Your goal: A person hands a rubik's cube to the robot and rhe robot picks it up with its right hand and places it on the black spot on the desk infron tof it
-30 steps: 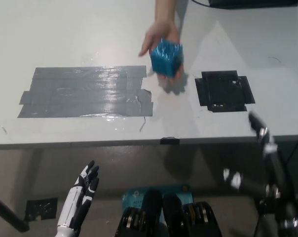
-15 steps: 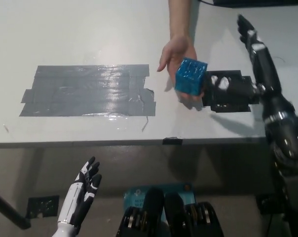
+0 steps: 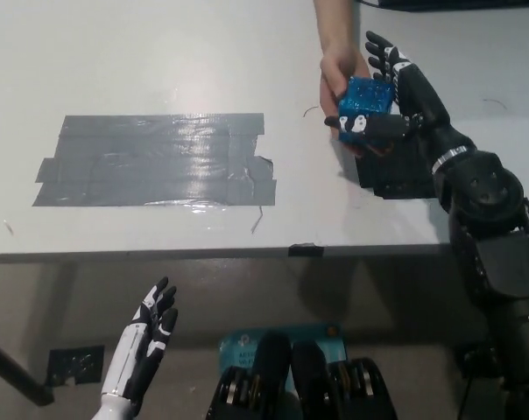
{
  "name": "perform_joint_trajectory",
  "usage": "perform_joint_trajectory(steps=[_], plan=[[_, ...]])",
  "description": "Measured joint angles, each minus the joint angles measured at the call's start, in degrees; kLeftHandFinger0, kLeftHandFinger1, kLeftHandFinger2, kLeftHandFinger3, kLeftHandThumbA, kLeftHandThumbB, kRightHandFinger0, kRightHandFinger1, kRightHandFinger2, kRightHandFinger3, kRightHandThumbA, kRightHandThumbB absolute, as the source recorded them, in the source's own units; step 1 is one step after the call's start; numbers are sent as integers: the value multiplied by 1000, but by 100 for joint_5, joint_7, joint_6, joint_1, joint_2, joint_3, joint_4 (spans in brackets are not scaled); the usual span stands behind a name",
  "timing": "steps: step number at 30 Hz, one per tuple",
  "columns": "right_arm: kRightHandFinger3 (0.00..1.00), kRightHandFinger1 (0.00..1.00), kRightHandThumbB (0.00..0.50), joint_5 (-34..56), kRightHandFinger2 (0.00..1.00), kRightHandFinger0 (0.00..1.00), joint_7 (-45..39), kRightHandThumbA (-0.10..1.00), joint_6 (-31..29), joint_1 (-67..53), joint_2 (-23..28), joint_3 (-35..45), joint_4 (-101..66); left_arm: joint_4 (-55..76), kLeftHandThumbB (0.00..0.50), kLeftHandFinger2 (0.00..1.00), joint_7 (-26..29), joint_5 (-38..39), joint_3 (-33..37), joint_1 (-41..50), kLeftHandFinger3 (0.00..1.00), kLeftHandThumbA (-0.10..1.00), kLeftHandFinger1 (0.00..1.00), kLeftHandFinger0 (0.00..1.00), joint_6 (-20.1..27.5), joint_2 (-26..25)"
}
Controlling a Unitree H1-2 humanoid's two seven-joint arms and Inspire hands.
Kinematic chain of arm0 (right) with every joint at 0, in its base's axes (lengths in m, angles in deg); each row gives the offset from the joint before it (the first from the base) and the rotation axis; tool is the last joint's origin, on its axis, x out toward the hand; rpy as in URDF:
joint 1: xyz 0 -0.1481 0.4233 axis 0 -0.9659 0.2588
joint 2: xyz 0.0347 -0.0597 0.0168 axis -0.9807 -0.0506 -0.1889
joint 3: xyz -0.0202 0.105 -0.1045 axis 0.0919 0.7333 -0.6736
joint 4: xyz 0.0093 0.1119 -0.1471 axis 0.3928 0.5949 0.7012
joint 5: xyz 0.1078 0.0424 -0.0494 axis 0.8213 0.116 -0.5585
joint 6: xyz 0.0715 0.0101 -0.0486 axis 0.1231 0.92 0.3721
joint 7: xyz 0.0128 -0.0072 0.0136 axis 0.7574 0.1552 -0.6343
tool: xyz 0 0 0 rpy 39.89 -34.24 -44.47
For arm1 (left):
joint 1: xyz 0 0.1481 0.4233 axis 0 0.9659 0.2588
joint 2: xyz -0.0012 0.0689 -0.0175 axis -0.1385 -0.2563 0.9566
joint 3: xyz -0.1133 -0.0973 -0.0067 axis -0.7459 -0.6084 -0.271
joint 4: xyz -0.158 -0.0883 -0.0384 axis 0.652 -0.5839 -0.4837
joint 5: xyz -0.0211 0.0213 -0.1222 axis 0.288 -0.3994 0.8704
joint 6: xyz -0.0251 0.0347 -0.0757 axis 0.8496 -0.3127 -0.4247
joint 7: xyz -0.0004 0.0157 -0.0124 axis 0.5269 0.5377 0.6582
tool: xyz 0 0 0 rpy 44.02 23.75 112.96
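Watching the handover from my station: the Rubik's cube (image 3: 363, 103) sits in the person's hand (image 3: 339, 74), held above the surface (image 3: 159, 52) just past the far edge of the black spot (image 3: 396, 171). My right hand (image 3: 396, 96) is up against the cube's near and right sides, fingers (image 3: 380, 48) spread wide behind it and the thumb stretched straight across the front face. I judge the grip as not closed yet; the person carries the weight.

Risks as I see them:
- Both hands touch the cube at once. If the person lets go before my fingers wrap it, the cube drops onto the surface and likely rolls off the spot.
- Closing now could pinch the person's hand, since it lies right between my fingers and the cube's far side.
- The thumb contact is low and near an edge; a squeeze from there could twist the cube out sideways rather than seat it.
- The cube looks glossy, so a light grip may slip during the move down.
- My right forearm covers part of the black spot, so I cannot see the whole target; placing blind could leave the cube overhanging the patch.

Left hand (image 3: 146, 346) rests below the surface edge, lower left, fingers apart, holding nothing. Grey tape patch (image 3: 155, 162) lies well apart and plays no part.
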Motion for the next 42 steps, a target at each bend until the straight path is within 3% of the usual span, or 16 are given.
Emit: perform_joint_trajectory(steps=[5,7,8,9,10,11,12,14,15,17,18,19,24,35,37,42], plan=[[1000,1000,465,127,1000,1000,-116,992,24,5,14,38,125,3,145,1000,-3,3,1,-21,1000,886,1000,1000,-3,-14],[1000,1000,448,170,1000,1000,-130,920,24,14,20,53,232,3,139,1000,-2,-2,5,-33,1000,888,1000,1000,-3,-22],[1000,1000,429,177,1000,1000,-124,823,24,19,20,67,276,3,140,1000,-2,-2,5,-41,1000,889,1000,1000,-3,-28],[1000,982,363,182,1000,1000,-117,597,25,19,20,82,308,3,145,1000,-2,-3,6,-46,1000,875,1000,1000,-3,-34],[1000,606,309,170,731,616,-80,360,50,19,20,93,316,3,140,1000,-3,-1,6,-50,1000,872,1000,1000,-3,-43],[1000,606,309,147,731,616,-21,360,107,21,20,93,314,3,140,1000,-3,1,6,-55,1000,872,1000,1000,-3,-51],[649,375,285,115,544,217,22,14,146,27,20,92,314,3,132,1000,-4,2,6,-61,1000,868,1000,1000,-3,-55],[565,419,268,-16,599,154,132,-85,254,52,52,0,318,3,131,1000,-6,6,5,-68,1000,877,1000,1000,-3,-65],[577,502,266,-92,754,157,169,-99,298,57,81,-74,318,3,132,1000,-9,6,6,-67,1000,879,1000,1000,-3,-70],[691,598,264,-264,877,146,214,-100,376,59,177,-266,323,2,140,1000,-16,6,5,-66,1000,876,1000,1000,-3,-79],[735,611,251,-331,850,206,221,-100,381,59,233,-366,323,2,139,1000,-22,6,2,-66,1000,875,1000,1000,-3,-79],[741,582,241,-382,821,185,226,-100,382,59,261,-418,324,2,139,1000,-25,7,2,-66,1000,875,1000,1000,-3,-79],[906,660,192,-620,975,198,266,-100,379,54,413,-617,312,2,130,1000,-52,4,4,-68,1000,877,1000,1000,-3,-79],[943,653,162,-813,997,197,638,-100,303,-59,425,-374,-152,25,139,1000,-93,0,7,-77,1000,885,1000,1000,-20,-80],[1000,704,144,-837,1000,225,730,-100,228,-61,425,-296,-235,27,144,1000,-111,-4,8,-91,1000,893,1000,1000,-22,-82],[1000,738,125,-899,1000,262,969,-100,96,-68,454,-111,-305,37,149,1000,-145,-6,10,-118,1000,874,1000,1000,-43,-88]])
